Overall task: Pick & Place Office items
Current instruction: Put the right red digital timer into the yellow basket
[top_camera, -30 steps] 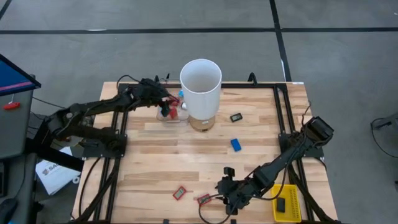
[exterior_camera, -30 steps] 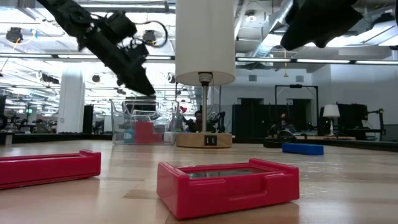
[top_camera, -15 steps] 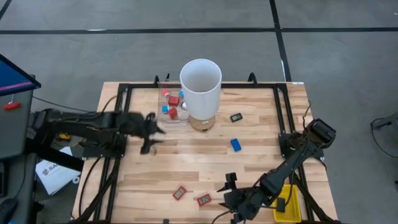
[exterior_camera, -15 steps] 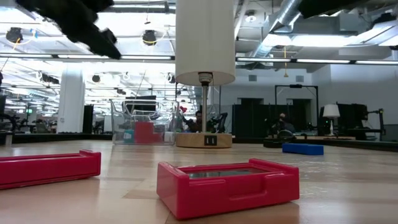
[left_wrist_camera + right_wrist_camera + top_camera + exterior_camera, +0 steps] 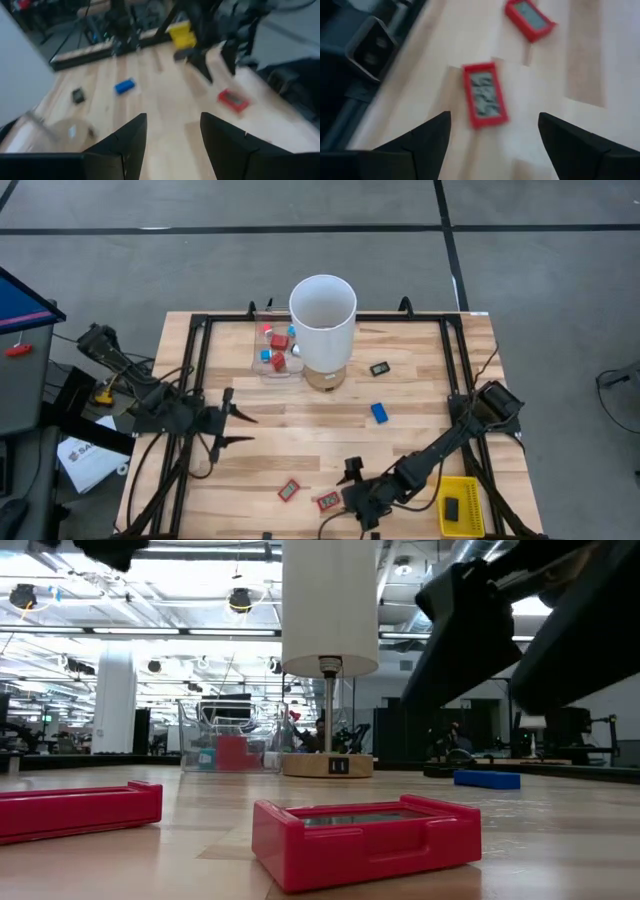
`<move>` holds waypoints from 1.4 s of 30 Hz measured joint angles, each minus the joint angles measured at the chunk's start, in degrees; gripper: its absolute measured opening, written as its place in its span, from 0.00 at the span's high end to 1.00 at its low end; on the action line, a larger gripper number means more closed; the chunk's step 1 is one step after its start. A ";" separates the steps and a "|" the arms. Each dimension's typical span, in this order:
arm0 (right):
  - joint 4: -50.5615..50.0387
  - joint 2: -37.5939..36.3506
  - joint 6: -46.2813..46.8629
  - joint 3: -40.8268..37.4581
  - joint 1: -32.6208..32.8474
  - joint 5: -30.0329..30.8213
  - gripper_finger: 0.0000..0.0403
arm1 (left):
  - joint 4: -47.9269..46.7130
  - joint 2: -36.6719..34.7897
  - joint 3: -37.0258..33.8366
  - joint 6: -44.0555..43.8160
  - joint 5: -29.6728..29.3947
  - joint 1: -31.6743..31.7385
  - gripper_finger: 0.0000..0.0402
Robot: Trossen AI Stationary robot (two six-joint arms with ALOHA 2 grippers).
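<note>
Two red flat pieces with dark centres lie near the table's front edge (image 5: 289, 490) (image 5: 328, 501). My right gripper (image 5: 352, 492) hangs open just right of the second red piece (image 5: 484, 100), which shows on the wood ahead of its spread fingers, untouched. A blue piece (image 5: 380, 412) and a black piece (image 5: 380, 368) lie right of centre. My left gripper (image 5: 238, 429) is open and empty over the table's left side, pointing toward the middle.
A tall white cylinder (image 5: 323, 315) stands on a round base at the back centre. Beside it, a clear box (image 5: 277, 350) holds red and blue pieces. A yellow mesh basket (image 5: 462, 505) with a black piece sits at the front right corner. Black frame rails run along the table's sides.
My left gripper has swung away from the clear box toward the table's left and near side, rolling as it went, with nothing in its fingers. My right gripper has sunk and shifted left toward the red piece at the front edge.
</note>
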 joint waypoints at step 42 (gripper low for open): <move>1.35 9.89 -6.52 5.89 -4.10 -10.85 0.37 | 12.36 7.50 0.02 4.71 -0.23 -4.89 0.55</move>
